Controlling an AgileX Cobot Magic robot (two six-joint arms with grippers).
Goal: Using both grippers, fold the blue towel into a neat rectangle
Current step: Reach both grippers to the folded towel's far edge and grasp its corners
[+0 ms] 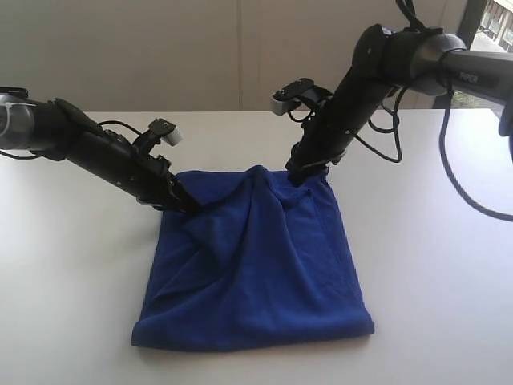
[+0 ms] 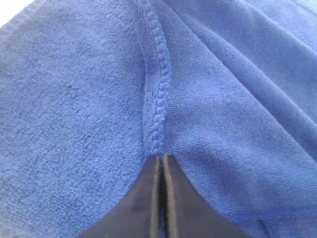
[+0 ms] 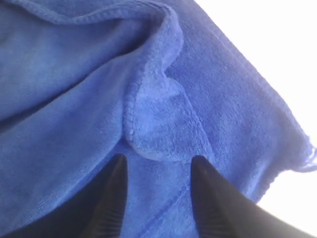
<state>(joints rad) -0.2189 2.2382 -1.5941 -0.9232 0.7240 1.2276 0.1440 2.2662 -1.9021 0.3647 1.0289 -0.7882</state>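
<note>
The blue towel (image 1: 256, 273) lies rumpled on the white table (image 1: 72, 273), its far edge bunched into a raised ridge. My left gripper (image 1: 188, 204) is at the towel's far left corner. In the left wrist view its fingers (image 2: 162, 157) are pressed together on the stitched hem (image 2: 158, 89), with blue cloth (image 2: 237, 109) all around. My right gripper (image 1: 298, 176) reaches down at the far right corner. In the right wrist view it (image 3: 158, 163) stands open, fingers apart over the towel (image 3: 74, 99), with a curled fold of hem (image 3: 158, 124) just ahead of the tips.
Bare white table surrounds the towel on the left, right and front. A wall stands behind the table's far edge (image 1: 240, 112). Black cables (image 1: 457, 168) loop down from the right arm over the table's right side.
</note>
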